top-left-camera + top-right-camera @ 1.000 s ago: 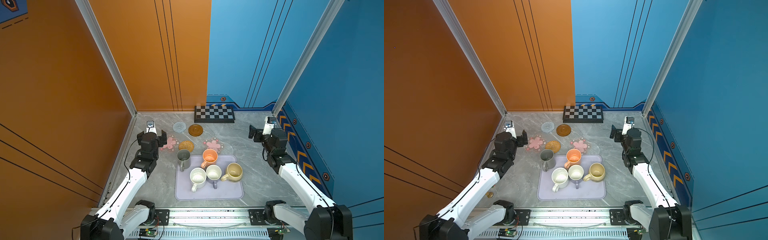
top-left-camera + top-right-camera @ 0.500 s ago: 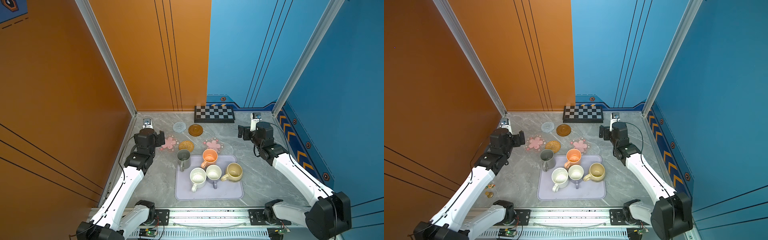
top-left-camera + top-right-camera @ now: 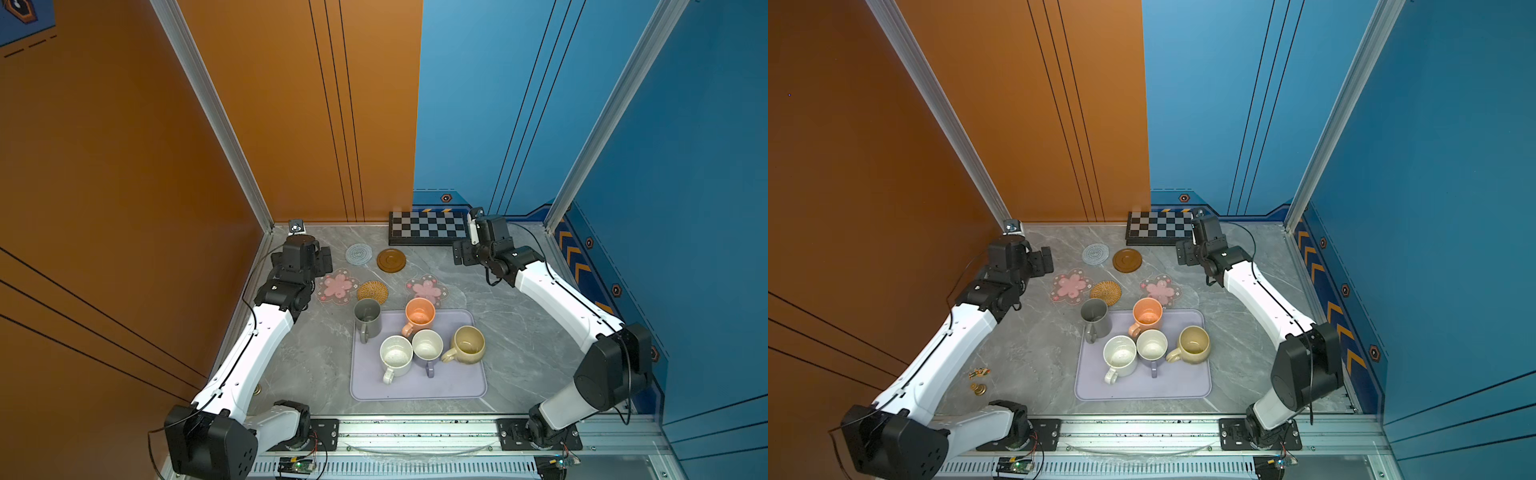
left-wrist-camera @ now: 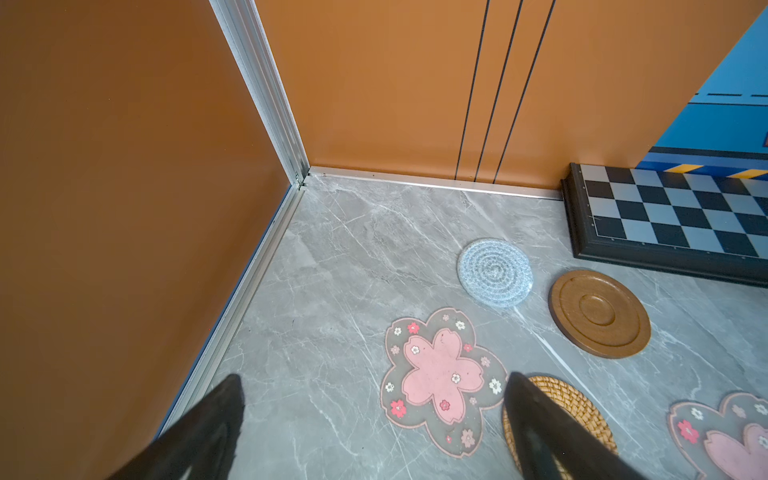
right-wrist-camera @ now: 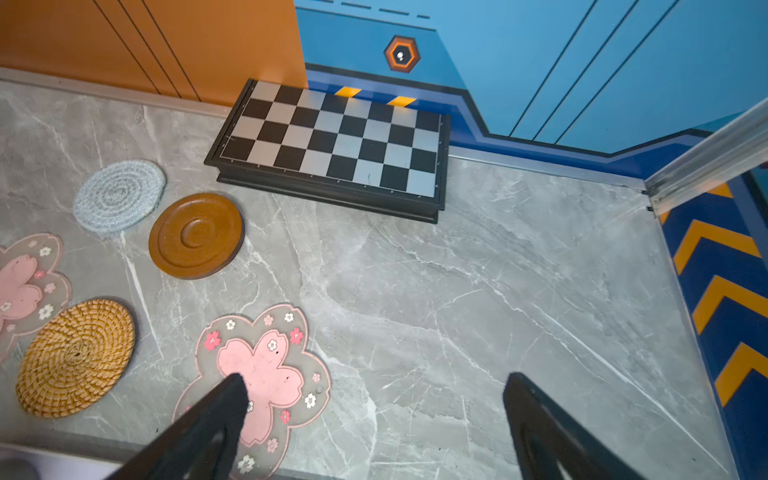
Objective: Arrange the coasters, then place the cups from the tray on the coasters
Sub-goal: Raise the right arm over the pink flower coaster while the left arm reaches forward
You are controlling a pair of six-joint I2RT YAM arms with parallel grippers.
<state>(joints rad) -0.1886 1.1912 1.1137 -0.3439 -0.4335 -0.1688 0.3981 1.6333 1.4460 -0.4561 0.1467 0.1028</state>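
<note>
- The left gripper [image 4: 374,380] is spread wide with nothing between its fingers. It hangs over the table's far left part, beside the left flower coaster [image 3: 337,286].
- The right gripper [image 5: 374,379] is likewise spread and empty. It hangs near the right end of the checkerboard [image 3: 428,227]. In the right wrist view, one fingertip [image 5: 235,388] overlaps the right flower coaster [image 3: 427,288].
- All five coasters lie flat on the table beyond the tray [image 3: 415,386]. The grey-blue spiral coaster [image 3: 359,253] and the brown wooden coaster [image 3: 391,260] sit side by side nearest the checkerboard.
- The rattan coaster [image 3: 372,291] lies between the two flower coasters, close to the left one.
- The cups all stand upright, and none is on a coaster.
- The grey mug [image 3: 367,318] is at the tray's far left corner, and the orange mug [image 3: 419,316] is at its far edge.
- The speckled white mug [image 3: 395,355], the lavender mug [image 3: 427,347] and the beige-yellow mug [image 3: 469,345] stand in a row across the tray's middle.
</note>
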